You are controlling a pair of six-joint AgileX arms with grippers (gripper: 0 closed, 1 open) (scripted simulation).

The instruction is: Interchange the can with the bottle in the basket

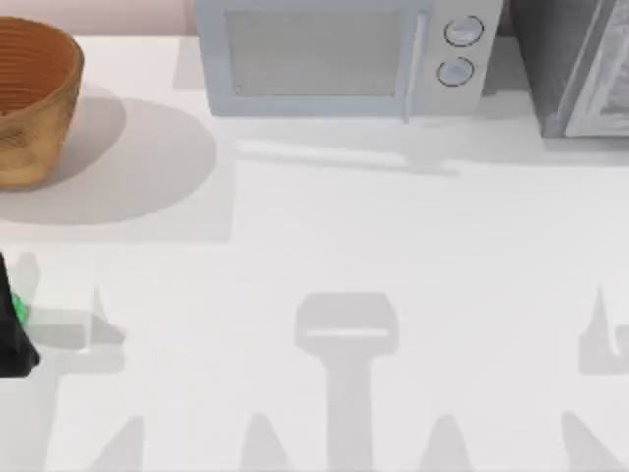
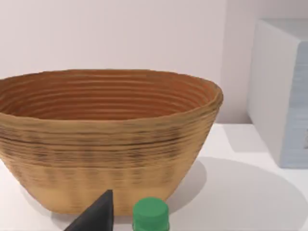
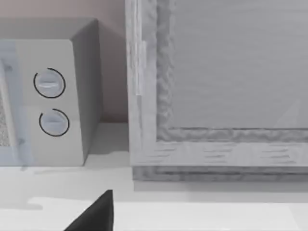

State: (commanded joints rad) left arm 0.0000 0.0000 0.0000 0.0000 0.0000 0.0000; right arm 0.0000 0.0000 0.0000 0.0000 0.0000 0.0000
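The left gripper (image 1: pixel 14 334) is open around the green bottle (image 2: pixel 150 214), with the wicker basket (image 2: pixel 110 144) just beyond it, its visible interior bare.

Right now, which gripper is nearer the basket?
Left. The left gripper sits at the table's left edge, below the basket, with the bottle. The right gripper's fingertip faces the grey cabinet-like unit, far right.

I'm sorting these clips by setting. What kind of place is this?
Probably a kitchen counter in a rendered scene: a white microwave with two dials stands at the back of a white table, a woven wicker basket sits at its left, and a grey framed cabinet-like unit stands at the right.
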